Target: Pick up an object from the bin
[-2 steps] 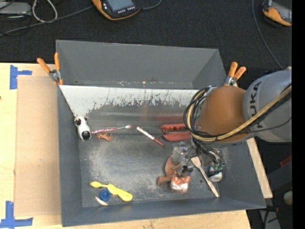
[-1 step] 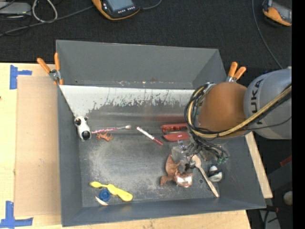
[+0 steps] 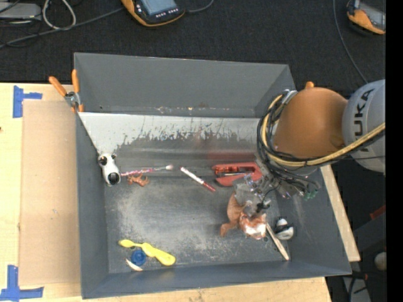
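In the scuffed grey bin (image 3: 176, 222), the gripper (image 3: 253, 197) is poised over a brown lump (image 3: 236, 216); its opening cannot be told. The lump is judged soft and light, best pinched mid-body.

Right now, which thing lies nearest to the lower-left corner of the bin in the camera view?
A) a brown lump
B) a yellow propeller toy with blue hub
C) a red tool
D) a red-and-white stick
B: the yellow propeller toy with blue hub lies on the floor of the bin at that corner.
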